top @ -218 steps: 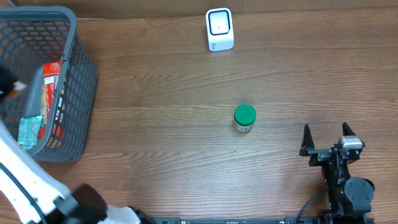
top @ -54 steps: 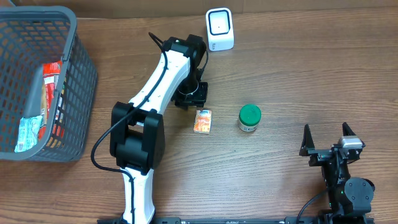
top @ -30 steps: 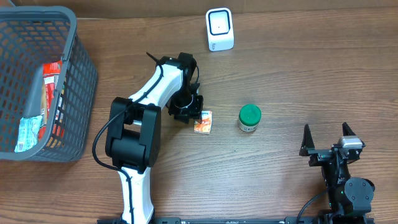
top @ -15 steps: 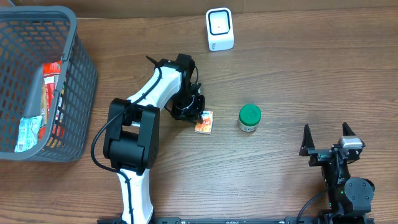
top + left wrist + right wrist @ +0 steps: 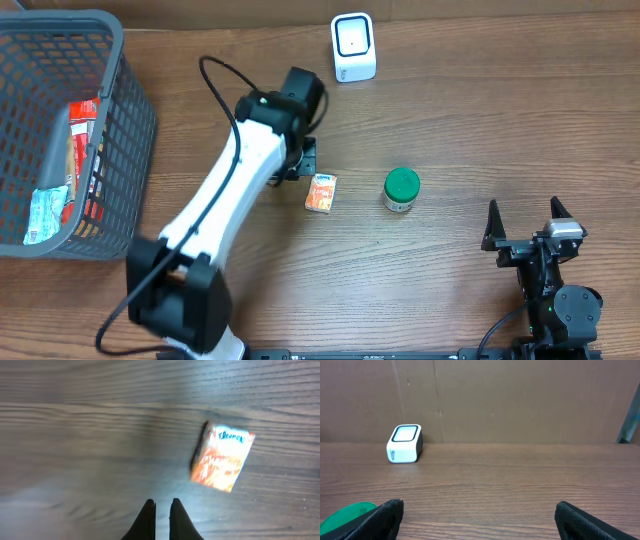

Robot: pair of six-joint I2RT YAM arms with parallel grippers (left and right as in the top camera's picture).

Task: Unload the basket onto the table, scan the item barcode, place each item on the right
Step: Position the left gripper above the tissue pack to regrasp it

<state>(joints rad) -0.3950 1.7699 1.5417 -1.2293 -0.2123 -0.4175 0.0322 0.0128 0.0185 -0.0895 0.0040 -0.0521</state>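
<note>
Basket point(image 5: 128, 130), 9 o'clock side of the table: other packaged goods inside, untouched.

Left gripper point(image 5: 305, 160): half a second back it was pressed low against the packet's left edge. Now the arm has risen clear. Wrist view shows the left gripper point(image 5: 161, 512) with jaws drawn together and nothing between them, only bare wood below.

Orange packet point(image 5: 321, 192): lies flat on the table, at about 5 o'clock from the fingertips and apart from them. It has shifted only slightly from a second ago. Printed face up in the wrist view point(image 5: 222, 456); no barcode discernible there.

Reading: the jaws closed but came away empty, so the pick looks missed. The jaws likely need to open again for a second approach. Scan not yet begun.

Scanner point(image 5: 353, 46): at the table's 12 o'clock edge, well apart from the packet, also seen by the right wrist point(image 5: 404, 443).

Green-lidded jar point(image 5: 400, 186): at 3 o'clock of the packet, near it, unmoved.

Right gripper point(image 5: 525, 215): parked at 4 o'clock of the table, jaws wide apart, empty, unchanged.
</note>
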